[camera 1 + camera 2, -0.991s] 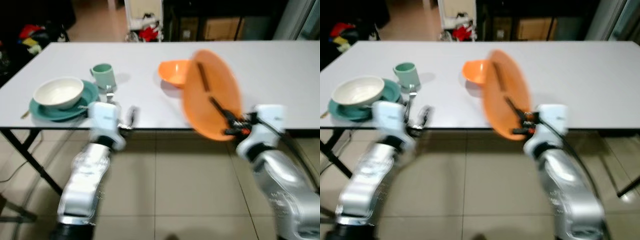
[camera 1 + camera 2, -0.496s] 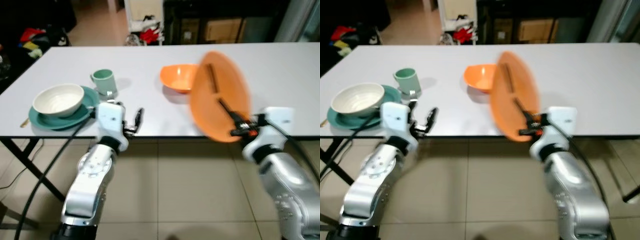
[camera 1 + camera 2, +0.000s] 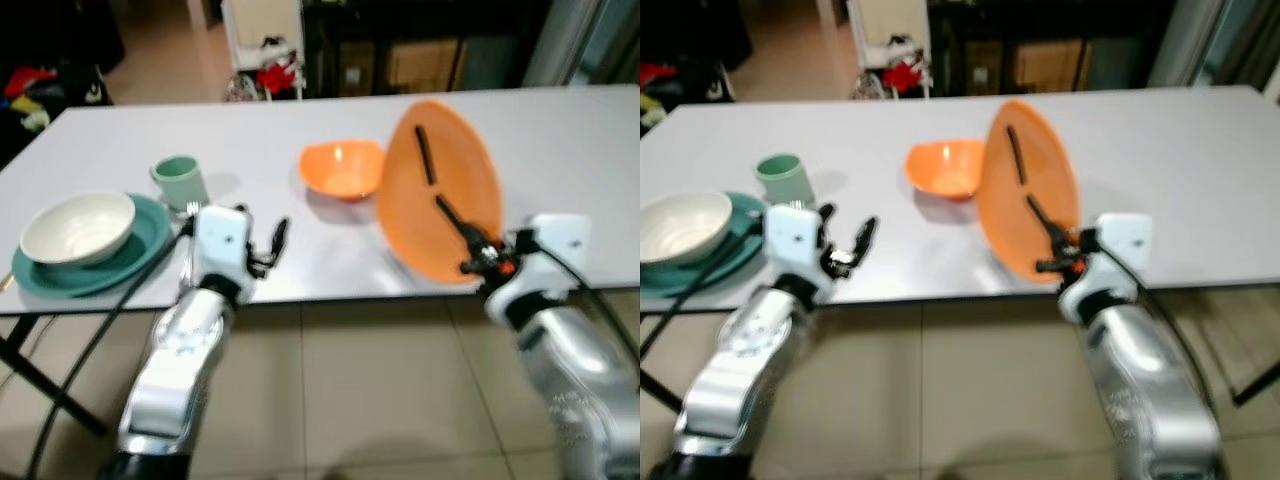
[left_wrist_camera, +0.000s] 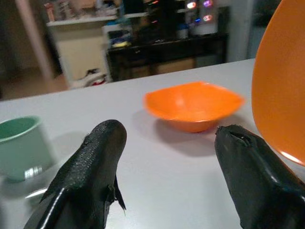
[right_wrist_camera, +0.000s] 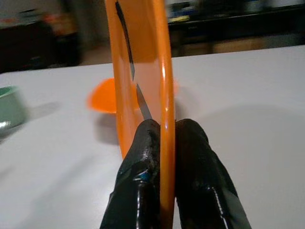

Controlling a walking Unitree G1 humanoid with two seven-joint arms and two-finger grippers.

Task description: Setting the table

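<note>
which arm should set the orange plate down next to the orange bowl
Right. The right gripper already pinches the orange plate by its rim, tilted on edge just right of the orange bowl. The left gripper is open and empty over the table edge.

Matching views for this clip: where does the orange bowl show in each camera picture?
Left eye view: orange bowl mid-table, just left of the orange plate held on edge by the right gripper.
Right eye view: mid-table, again left of the plate.
Left wrist view: centred, between the open left gripper fingers.
Right wrist view: partly hidden behind the plate.
Shared landmark: the green mug.
</note>
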